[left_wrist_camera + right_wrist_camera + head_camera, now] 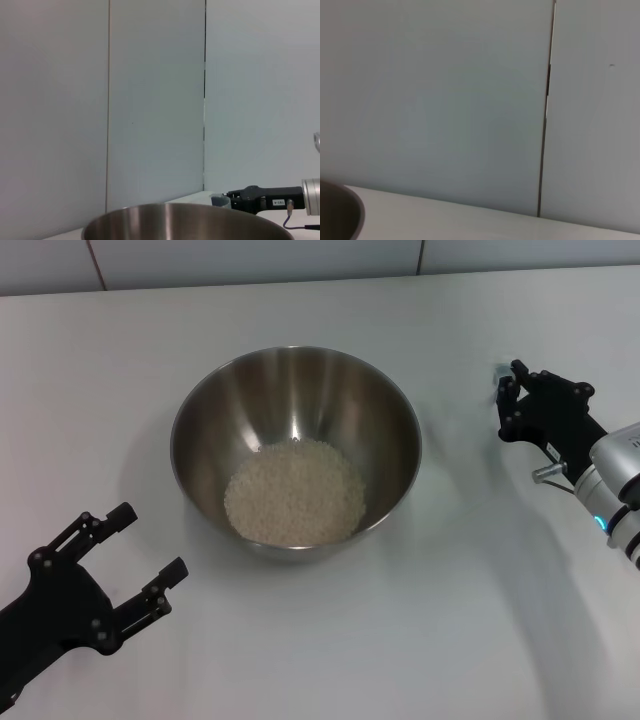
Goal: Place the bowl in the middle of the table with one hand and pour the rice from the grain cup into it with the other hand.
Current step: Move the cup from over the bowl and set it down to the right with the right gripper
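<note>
The steel bowl (pixel 295 445) stands in the middle of the white table (pixel 330 650), with a heap of rice (pixel 295 492) on its bottom. Its rim also shows in the left wrist view (pixel 185 220) and at the edge of the right wrist view (pixel 340 212). My left gripper (pixel 140 545) is open and empty, low at the front left of the bowl. My right gripper (pixel 505 400) is at the right of the bowl, low over the table. The small translucent grain cup (pixel 497 373) shows only as a sliver at its tip. In the left wrist view the cup (pixel 220 201) stands upright against that gripper's tip (pixel 232 196).
A grey tiled wall (pixel 250 260) runs along the table's far side. White tabletop lies bare on all sides of the bowl.
</note>
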`<move>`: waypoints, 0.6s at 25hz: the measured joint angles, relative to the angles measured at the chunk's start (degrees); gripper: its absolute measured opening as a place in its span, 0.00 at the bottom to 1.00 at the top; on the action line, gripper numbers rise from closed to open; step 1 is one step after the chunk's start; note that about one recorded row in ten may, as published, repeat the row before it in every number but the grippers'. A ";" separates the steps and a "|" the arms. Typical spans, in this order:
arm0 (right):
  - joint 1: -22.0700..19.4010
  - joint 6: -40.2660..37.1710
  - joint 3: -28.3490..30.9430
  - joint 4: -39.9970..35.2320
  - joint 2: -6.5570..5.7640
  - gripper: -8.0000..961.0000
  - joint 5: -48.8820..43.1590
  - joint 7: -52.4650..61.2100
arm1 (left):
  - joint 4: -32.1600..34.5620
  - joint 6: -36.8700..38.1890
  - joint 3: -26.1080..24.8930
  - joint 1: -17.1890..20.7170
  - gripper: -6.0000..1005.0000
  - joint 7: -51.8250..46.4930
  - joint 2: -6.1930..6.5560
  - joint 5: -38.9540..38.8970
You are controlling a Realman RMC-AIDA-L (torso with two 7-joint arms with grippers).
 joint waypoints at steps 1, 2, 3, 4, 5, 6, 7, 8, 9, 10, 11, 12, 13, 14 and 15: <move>0.00 0.00 0.00 0.02 0.00 0.15 0.00 0.23 | 0.00 0.01 -0.02 0.00 0.80 -0.03 0.00 0.00; 0.00 0.00 0.01 0.03 0.00 0.15 0.00 0.52 | 0.00 0.03 -0.04 -0.01 0.80 -0.04 0.00 0.00; 0.00 0.03 0.01 0.03 0.00 0.15 0.00 0.79 | 0.00 0.05 -0.04 0.00 0.80 -0.05 0.00 0.00; 0.00 0.09 0.03 0.01 0.00 0.16 0.00 1.13 | 0.00 0.07 -0.05 0.00 0.80 -0.06 0.00 0.00; 0.00 0.09 0.03 0.01 0.00 0.16 0.00 1.13 | 0.00 0.12 -0.05 0.00 0.80 -0.10 0.01 0.00; -0.01 0.10 0.03 -0.03 0.00 0.16 0.01 1.17 | 0.00 0.18 -0.05 0.00 0.80 -0.17 0.05 0.00; -0.04 0.11 0.04 -0.07 0.00 0.20 0.01 1.18 | 0.00 0.18 -0.05 0.00 0.80 -0.17 0.05 0.00; -0.08 0.11 0.05 -0.12 0.00 0.24 0.01 1.18 | 0.00 0.23 -0.05 -0.01 0.80 -0.18 0.07 0.00; -0.13 0.12 0.05 -0.18 0.00 0.28 0.01 1.18 | 0.00 0.29 -0.06 0.00 0.80 -0.20 0.07 0.00; -0.24 0.12 0.05 -0.24 -0.01 0.33 0.01 1.19 | 0.00 0.35 -0.05 -0.01 0.80 -0.25 0.09 0.00; -0.34 0.12 0.05 -0.25 -0.03 0.37 0.00 1.20 | 0.00 0.38 -0.05 -0.01 0.80 -0.28 0.11 0.00; -0.43 0.12 0.06 -0.25 -0.04 0.40 0.01 1.20 | 0.00 0.41 -0.05 0.00 0.80 -0.34 0.14 0.00; -0.49 0.12 0.05 -0.25 -0.07 0.43 0.00 1.20 | 0.00 0.43 -0.06 -0.01 0.80 -0.36 0.16 0.00; -0.58 0.06 0.00 -0.25 -0.09 0.46 0.00 1.21 | 0.00 0.43 -0.05 0.00 0.80 -0.36 0.17 0.00; -0.67 -0.08 -0.16 -0.25 -0.12 0.49 0.00 1.22 | 0.00 0.43 -0.05 0.00 0.80 -0.36 0.17 0.00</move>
